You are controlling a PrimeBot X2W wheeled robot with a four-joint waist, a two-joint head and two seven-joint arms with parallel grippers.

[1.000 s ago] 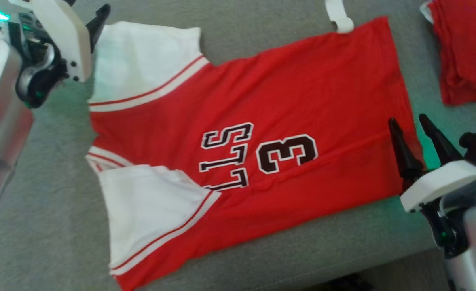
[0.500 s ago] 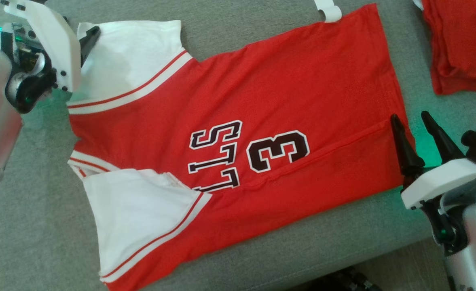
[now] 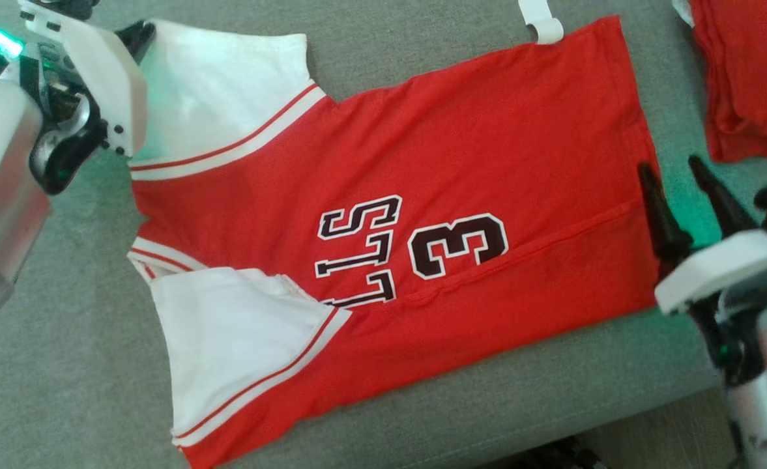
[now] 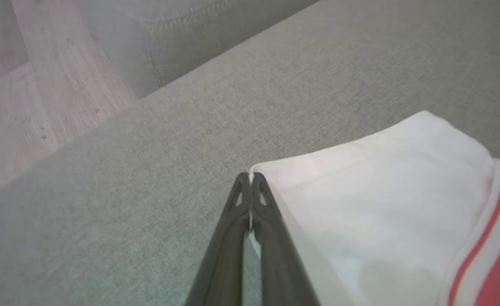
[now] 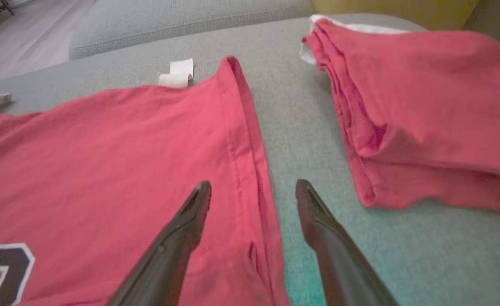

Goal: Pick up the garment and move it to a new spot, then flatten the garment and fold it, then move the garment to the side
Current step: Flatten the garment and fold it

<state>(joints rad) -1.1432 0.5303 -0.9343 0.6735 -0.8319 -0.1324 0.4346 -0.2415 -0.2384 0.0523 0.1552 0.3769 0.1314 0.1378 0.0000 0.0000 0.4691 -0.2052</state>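
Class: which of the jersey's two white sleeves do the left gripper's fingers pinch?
The far sleeve, top of head view, at its corner; the near sleeve lies free.

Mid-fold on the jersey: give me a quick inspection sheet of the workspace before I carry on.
Surface: grey cushion, woven fabric.
Job's things: jersey, red and white, spread out with the number facing up; near long side folded over.
Clutter: folded red pile lying apart from the hem; white label at the jersey's far edge.
Grippers: left gripper shut on the corner of the white sleeve; right gripper open, one finger over the hem, one over the cushion.
Cables: nothing seen.
Surroundings: wood floor beside the cushion.
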